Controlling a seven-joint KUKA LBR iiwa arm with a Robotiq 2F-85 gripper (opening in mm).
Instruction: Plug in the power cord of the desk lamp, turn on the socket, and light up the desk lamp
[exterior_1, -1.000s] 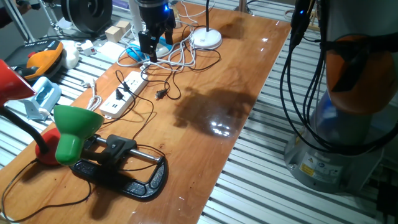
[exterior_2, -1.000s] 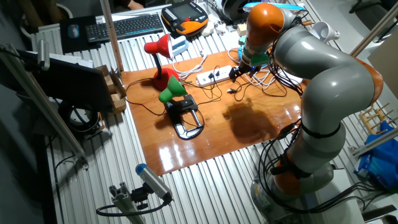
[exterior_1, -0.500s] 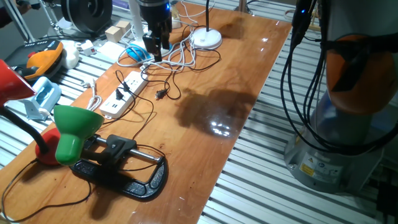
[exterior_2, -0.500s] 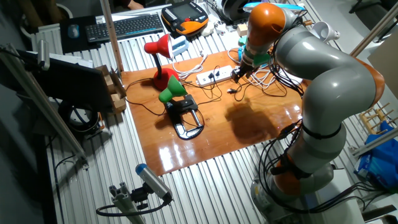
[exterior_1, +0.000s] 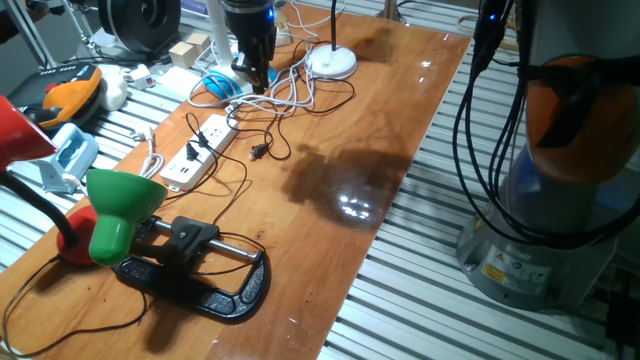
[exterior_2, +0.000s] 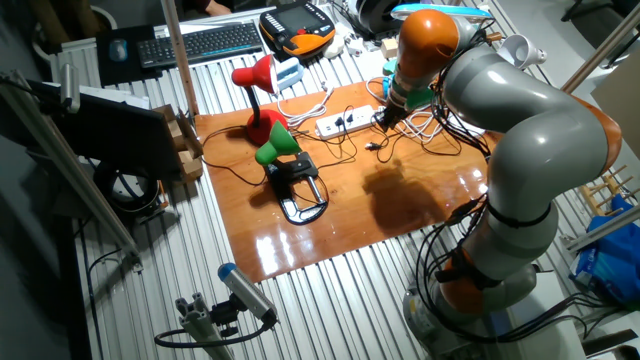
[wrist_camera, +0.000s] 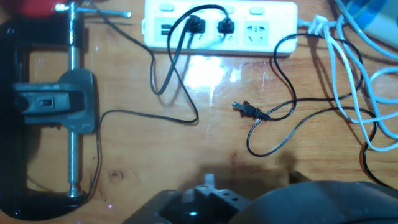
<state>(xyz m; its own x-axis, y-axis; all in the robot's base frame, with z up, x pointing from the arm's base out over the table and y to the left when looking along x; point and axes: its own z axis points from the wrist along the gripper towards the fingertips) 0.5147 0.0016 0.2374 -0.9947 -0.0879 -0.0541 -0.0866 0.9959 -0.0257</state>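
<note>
The desk lamp's round white base (exterior_1: 332, 62) stands at the table's far end, its thin dark stem rising out of frame. The white power cord (exterior_1: 300, 95) lies in loops beside it and shows at the right of the hand view (wrist_camera: 348, 74). Its plug is hidden. My gripper (exterior_1: 255, 75) (exterior_2: 385, 115) is well above the table beside those loops, fingers drawing together in the air. The long white socket (exterior_1: 200, 150) (exterior_2: 345, 122) (wrist_camera: 221, 22) lies to the left with two black plugs in it.
A loose black two-pin plug (exterior_1: 258, 152) (wrist_camera: 245, 110) lies near the socket. A green-shaded lamp (exterior_1: 120, 205) on a black clamp (exterior_1: 200, 270) (wrist_camera: 68, 106) and a red lamp (exterior_2: 255, 80) stand nearer the front. A blue object (exterior_1: 215, 85) sits beside the gripper.
The gripper's fingers stood apart a second ago and are drawing together over bare table beside the white cord loops. The hand has stayed in place.
</note>
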